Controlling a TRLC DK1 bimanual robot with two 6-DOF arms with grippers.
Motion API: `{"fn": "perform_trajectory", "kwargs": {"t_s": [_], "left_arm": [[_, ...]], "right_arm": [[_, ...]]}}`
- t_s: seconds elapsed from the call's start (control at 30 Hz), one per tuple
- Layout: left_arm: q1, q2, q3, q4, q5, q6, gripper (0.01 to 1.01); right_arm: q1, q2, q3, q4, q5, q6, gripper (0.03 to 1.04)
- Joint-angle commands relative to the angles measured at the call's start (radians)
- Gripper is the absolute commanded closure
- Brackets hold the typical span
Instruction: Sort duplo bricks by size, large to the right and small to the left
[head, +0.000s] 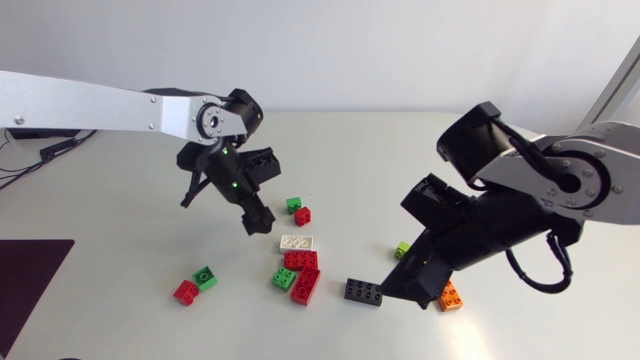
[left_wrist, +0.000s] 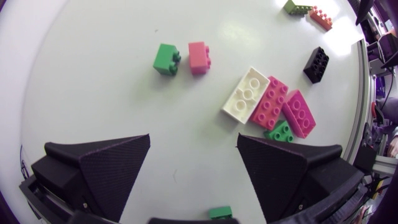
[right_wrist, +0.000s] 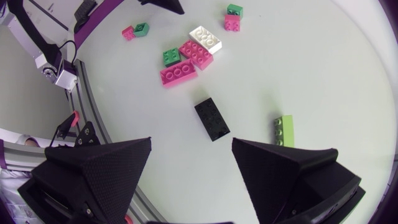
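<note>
Duplo bricks lie scattered mid-table. A white long brick (head: 298, 243), a red long brick (head: 300, 260), a second red brick (head: 306, 286) and a small green one (head: 284, 279) form a cluster. My left gripper (head: 257, 221) hangs open just left of the cluster, holding nothing. In its wrist view, a small green brick (left_wrist: 166, 59) and a small red brick (left_wrist: 199, 57) lie ahead of the open left gripper (left_wrist: 193, 162). My right gripper (head: 412, 288) is open over the black long brick (head: 363, 291), which lies just ahead of its fingers (right_wrist: 212, 118). The lime brick (right_wrist: 285, 130) sits by one finger.
An orange brick (head: 451, 295) lies under the right arm. A small red brick (head: 186, 292) and a small green brick (head: 205, 277) sit together at the front left. A dark mat (head: 25, 285) covers the front left corner.
</note>
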Motion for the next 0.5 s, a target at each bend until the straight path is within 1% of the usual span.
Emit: {"fn": "perform_trajectory", "kwargs": {"t_s": [0.0,0.23,0.37,0.47], "left_arm": [[0.009,0.056,0.077,-0.024,0.01,0.033,0.056],[-0.01,0.118,0.153,-0.03,0.014,0.034,0.056],[-0.028,0.132,0.154,-0.036,0.014,0.036,0.056],[-0.03,0.132,0.151,-0.054,0.017,0.034,0.056]], "right_arm": [[-0.016,0.048,-0.009,0.014,-0.002,-0.022,0.13],[-0.023,0.117,0.057,0.015,-0.006,-0.034,0.13],[-0.023,0.13,0.053,0.02,-0.006,-0.04,0.13],[-0.021,0.175,0.042,0.043,-0.008,-0.046,0.13]]}}
